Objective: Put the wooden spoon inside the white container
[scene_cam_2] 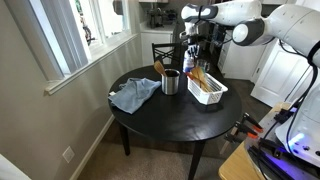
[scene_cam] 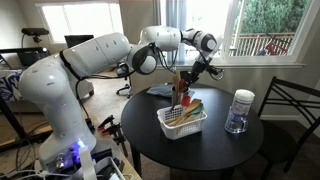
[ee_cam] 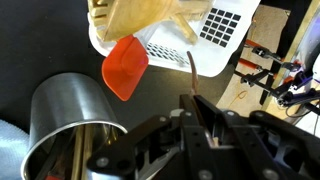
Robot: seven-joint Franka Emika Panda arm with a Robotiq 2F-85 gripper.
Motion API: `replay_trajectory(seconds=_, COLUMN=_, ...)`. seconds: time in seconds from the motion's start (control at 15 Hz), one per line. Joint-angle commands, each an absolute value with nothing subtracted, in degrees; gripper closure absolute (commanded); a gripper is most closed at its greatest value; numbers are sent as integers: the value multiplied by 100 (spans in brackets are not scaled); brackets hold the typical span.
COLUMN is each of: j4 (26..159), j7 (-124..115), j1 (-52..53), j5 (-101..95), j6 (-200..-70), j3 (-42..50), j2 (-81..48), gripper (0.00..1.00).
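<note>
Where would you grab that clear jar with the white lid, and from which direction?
Probably around the clear jar's round body, just below its white lid, coming in level from the side. It stands upright, apart from the white basket, so both its flanks look reachable.

Both exterior views looked down on the round table [scene_cam: 215, 150] [scene_cam_2: 170, 115] from different sides, mid-range. Wrist view faced down, close over the white container [ee_cam: 215, 55].
</note>
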State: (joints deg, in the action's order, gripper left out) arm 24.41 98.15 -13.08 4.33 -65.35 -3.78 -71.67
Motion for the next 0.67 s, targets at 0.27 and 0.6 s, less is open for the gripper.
replay_trajectory(seconds=0.27, j4=2530, j7=9801, j1=-1400, j5=549, j6=-6442, j3=-470, j2=-7246, gripper=53)
replay_trajectory(seconds=0.6, j4=2487, j7=9914, j1=-1386, j5=521, j6=-6475, j3=-510, j2=-7240, gripper=21)
